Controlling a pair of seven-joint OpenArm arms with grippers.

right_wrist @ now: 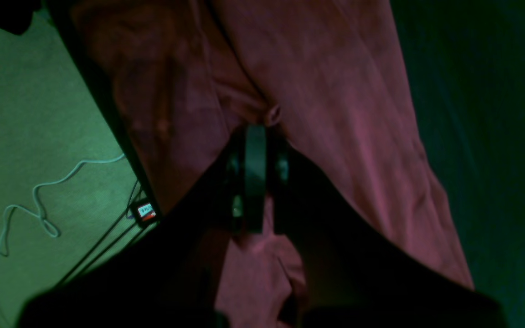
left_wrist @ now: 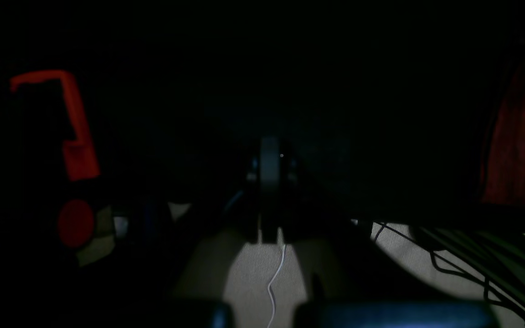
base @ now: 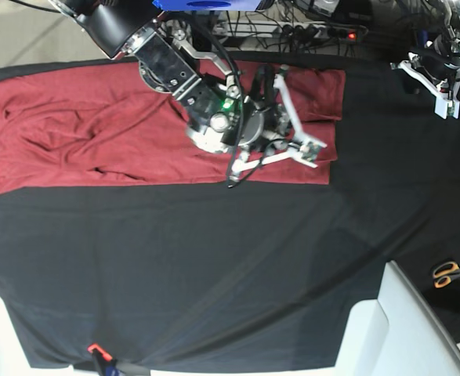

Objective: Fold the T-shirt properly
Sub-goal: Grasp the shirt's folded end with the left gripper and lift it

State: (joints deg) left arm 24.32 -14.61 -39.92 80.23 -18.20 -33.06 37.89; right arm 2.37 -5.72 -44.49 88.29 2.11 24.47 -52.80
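Your base view is evenly lit and sharp. Your left wrist view is nearly black, a red clamp, red cloth and the pale floor [left_wrist: 262,273] showing; your right wrist view is dim, green-tinted, soft.

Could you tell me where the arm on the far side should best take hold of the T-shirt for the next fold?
Probably the T-shirt is best gripped at its free right-hand corner near the black cloth, approached from the right, where the left gripper waits. That edge lies flat and exposed, while the right gripper hovers above the cloth nearby.
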